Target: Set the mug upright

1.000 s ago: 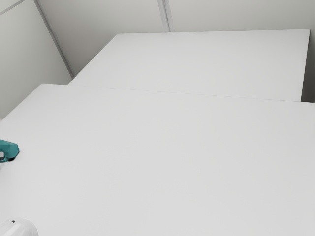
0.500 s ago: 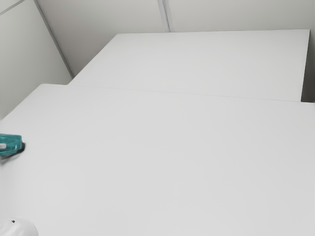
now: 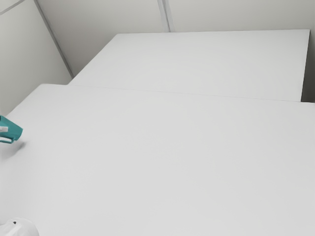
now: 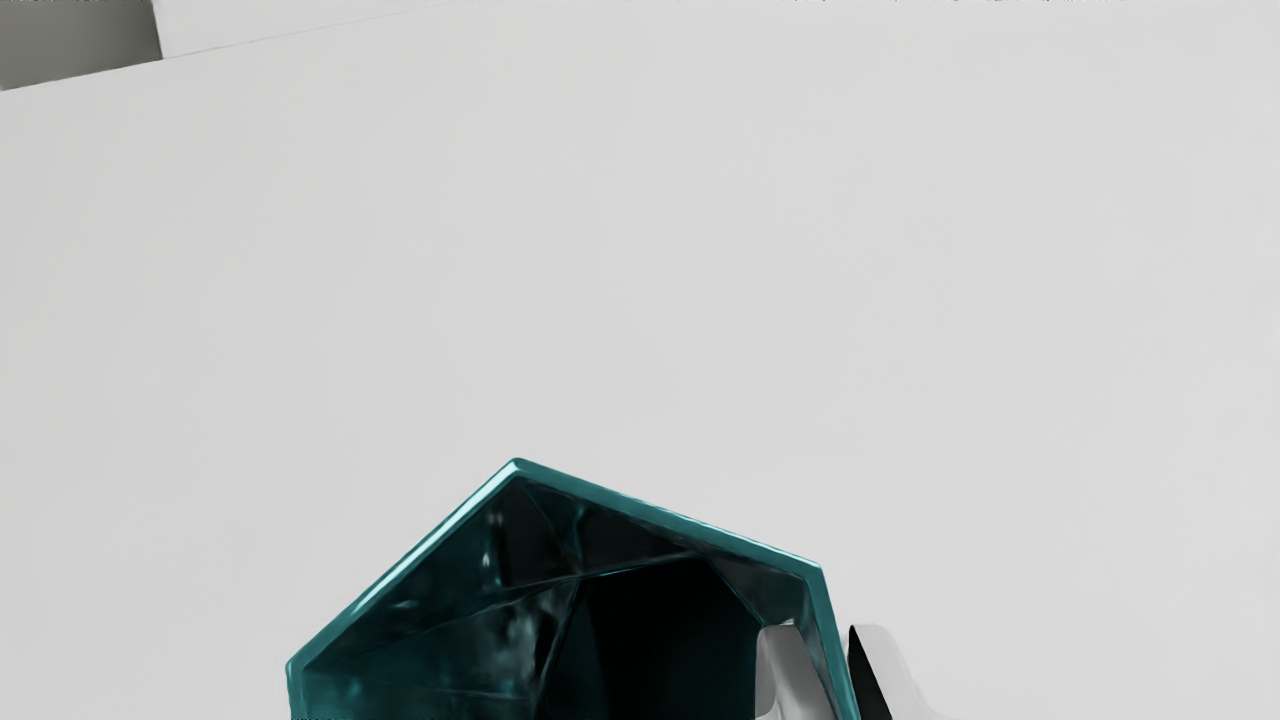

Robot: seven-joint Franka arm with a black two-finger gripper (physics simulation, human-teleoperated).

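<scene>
Your gripper pinches the mug by its wall, one finger inside, one outside. The mug hangs tilted over the table, at the exterior view's left edge. Held by one side, it could pivot if its base lands edge-first; let go while it leans and it may topple.

The teal mug turns its angular rim and dark inside to the camera. The gripper pinches the mug's wall, one finger inside the mouth, the other outside. Past the mug spreads a white tabletop; well apart from the mug is a grey patch.
</scene>
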